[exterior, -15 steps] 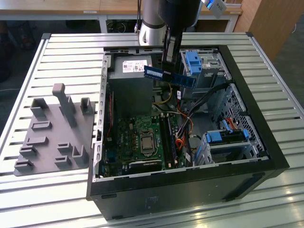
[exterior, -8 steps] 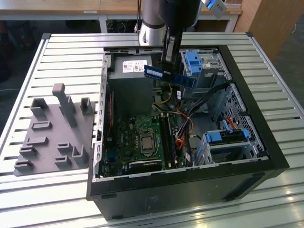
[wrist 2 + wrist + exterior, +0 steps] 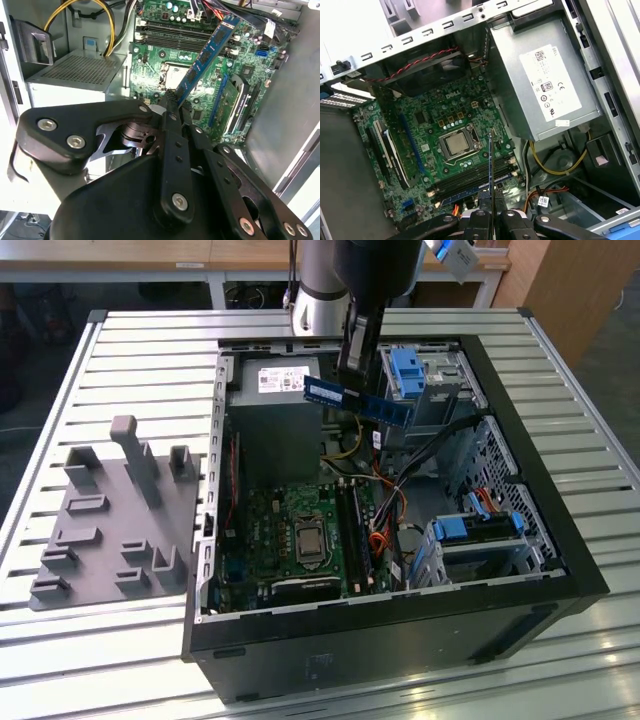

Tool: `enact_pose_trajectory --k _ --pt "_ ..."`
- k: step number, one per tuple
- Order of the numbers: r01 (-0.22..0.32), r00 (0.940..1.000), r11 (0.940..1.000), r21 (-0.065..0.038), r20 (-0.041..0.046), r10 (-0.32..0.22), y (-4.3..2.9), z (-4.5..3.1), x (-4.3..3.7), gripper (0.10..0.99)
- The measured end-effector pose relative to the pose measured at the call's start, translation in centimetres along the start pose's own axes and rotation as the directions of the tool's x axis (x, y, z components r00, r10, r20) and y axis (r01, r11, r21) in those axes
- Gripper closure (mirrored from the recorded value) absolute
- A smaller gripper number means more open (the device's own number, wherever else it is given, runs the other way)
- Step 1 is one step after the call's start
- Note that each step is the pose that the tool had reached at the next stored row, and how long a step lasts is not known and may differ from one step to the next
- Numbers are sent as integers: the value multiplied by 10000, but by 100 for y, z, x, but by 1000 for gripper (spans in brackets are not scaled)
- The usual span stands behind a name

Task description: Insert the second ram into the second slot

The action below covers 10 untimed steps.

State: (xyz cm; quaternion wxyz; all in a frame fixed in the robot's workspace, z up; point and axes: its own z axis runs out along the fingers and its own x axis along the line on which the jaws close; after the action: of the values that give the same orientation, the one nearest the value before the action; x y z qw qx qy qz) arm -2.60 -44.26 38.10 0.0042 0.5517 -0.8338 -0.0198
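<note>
Second ram [image 3: 385,409], a thin blue stick, hangs tilted above the open computer case [image 3: 400,650], clamped between the narrowed fingers of the gripper [image 3: 352,380] and clear of the motherboard [image 3: 290,530] below. Inside the case sit the motherboard with its processor socket [image 3: 308,538] and memory slots [image 3: 358,530], a grey power supply [image 3: 275,405] and blue drive-bay clips [image 3: 408,370]. A grey fixture [image 3: 110,520] rests on the slatted table [image 3: 150,350] at the exterior view's left.

Open PC case [image 3: 385,652] — grey fixture [image 3: 105,528] beside
</note>
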Motion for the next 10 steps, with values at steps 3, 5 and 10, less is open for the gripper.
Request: enact_pose_trajectory --k 3,5,10 --pt "-118 9999 9999 2 4 118 0 0 0 945" --pt "-196 9998 9998 3 7 196 0 0 0 945" --pt "-383 9993 9993 6 14 383 0 0 0 945"
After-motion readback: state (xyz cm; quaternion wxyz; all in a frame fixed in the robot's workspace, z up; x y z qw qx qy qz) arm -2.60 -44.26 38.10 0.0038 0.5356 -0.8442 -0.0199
